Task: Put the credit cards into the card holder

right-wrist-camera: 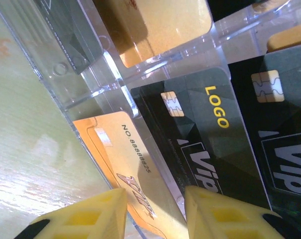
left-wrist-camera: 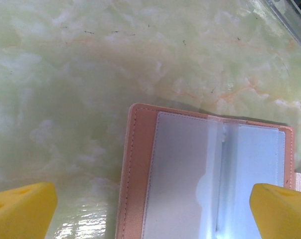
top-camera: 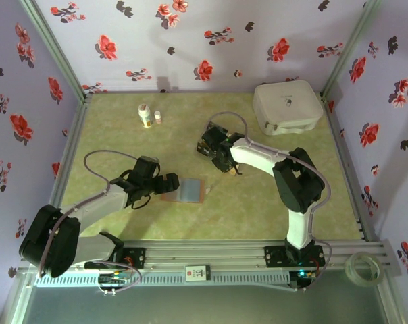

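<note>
Under the card holder [top-camera: 188,190] and all round it, a green marbled bench [top-camera: 244,209]. Far beyond the card holder and off to its right, near the back corner, a large white rounded case [top-camera: 288,106]. Reaching in toward the holder from its left, the left arm [top-camera: 96,202]. Bending in from its right to a spot just beyond it, the right arm [top-camera: 258,154].

At the card holder's left edge, the left pincer [top-camera: 169,183], fingers spread fully apart and clamped on nothing. From the left wrist camera: holder lying open and flat, reddish-brown border, pale grey-blue sleeves inside. Near end of it set between the two yellow fingertips [left-wrist-camera: 26,206] of the left pincer [left-wrist-camera: 153,199]; contact with either, cannot tell.

Just beyond the card holder and slightly to its right, a clear plastic tray [right-wrist-camera: 85,74] with compartments, below the right pincer [top-camera: 217,155]. Inside the tray, the credit cards [right-wrist-camera: 215,149]: black ones with a chip, one with a yellow LOGO mark, and gold ones alongside and in the next compartment.

From the right wrist camera: right pincer [right-wrist-camera: 153,199] with yellow fingers a narrow gap apart, and a gold card [right-wrist-camera: 125,164] and the tray wall running into that gap. Gripped or merely straddled, cannot tell.

Well beyond the card holder and to its left, two small bottles [top-camera: 144,115], upright, side by side.
</note>
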`<state>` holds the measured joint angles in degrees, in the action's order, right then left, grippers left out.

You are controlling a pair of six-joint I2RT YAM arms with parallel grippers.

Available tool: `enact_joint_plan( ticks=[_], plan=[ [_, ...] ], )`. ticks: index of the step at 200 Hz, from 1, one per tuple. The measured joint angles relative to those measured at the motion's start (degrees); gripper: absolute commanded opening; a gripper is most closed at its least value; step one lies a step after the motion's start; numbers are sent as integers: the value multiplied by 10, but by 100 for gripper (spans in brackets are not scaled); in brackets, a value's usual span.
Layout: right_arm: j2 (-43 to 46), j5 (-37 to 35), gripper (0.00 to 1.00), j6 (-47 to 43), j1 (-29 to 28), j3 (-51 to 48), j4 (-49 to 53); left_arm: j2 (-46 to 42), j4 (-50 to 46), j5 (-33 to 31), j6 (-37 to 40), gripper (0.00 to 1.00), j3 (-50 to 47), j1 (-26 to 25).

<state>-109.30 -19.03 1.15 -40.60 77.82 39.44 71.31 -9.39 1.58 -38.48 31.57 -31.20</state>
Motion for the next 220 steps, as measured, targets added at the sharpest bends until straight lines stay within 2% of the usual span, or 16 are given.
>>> enact_joint_plan(
  ticks=[26, 162, 220],
  plan=[
    [0, 3, 33, -2, 3, 0, 0, 0, 0, 0, 0, 100, 0, 0],
    [17, 60, 6, -14, 6, 0, -2, 9, 5, 0, -2, 100, 0, 0],
    [21, 77, 0, -23, 8, 0, -3, 10, 9, 0, -2, 100, 0, 0]
  ],
)
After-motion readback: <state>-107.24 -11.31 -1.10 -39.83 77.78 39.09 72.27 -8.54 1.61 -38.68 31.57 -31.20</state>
